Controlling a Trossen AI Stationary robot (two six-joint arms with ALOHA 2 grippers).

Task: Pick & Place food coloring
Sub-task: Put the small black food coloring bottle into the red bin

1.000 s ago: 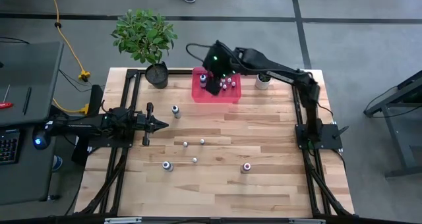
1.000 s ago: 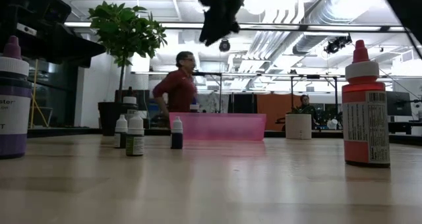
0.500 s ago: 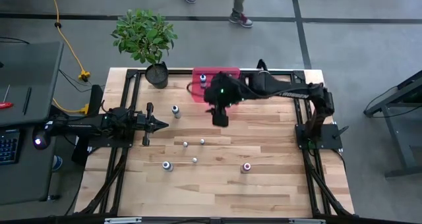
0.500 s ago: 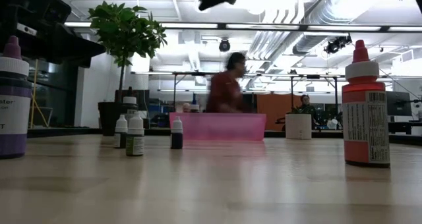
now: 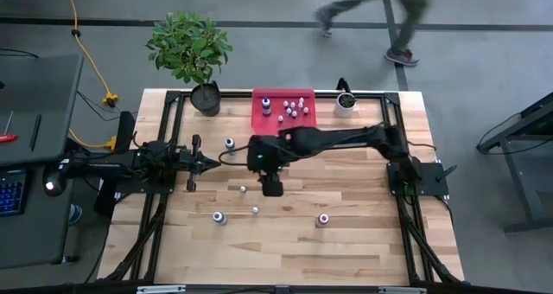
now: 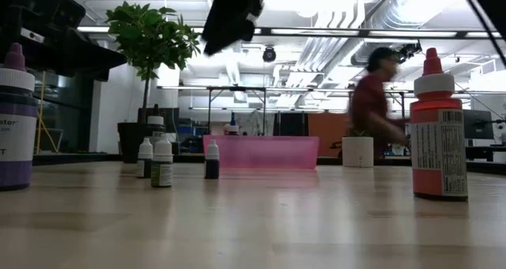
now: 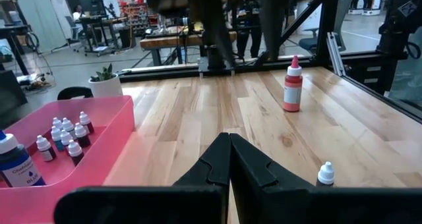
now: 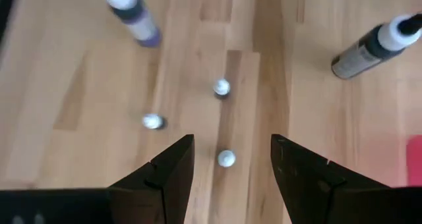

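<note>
The right gripper [image 5: 272, 188] has swung away from the pink bin [image 5: 262, 121], where some food coloring bottles [image 5: 294, 109] already sit, and now hangs over the loose little bottles in the middle of the table. Its jaws are apart with nothing in them, and one tiny white-capped bottle [image 8: 226, 159] lies right under the gap between them, with two more just beyond, so I think it will grab that one next. The left gripper [image 7: 229, 159] waits at the left side with its jaws together.
</note>
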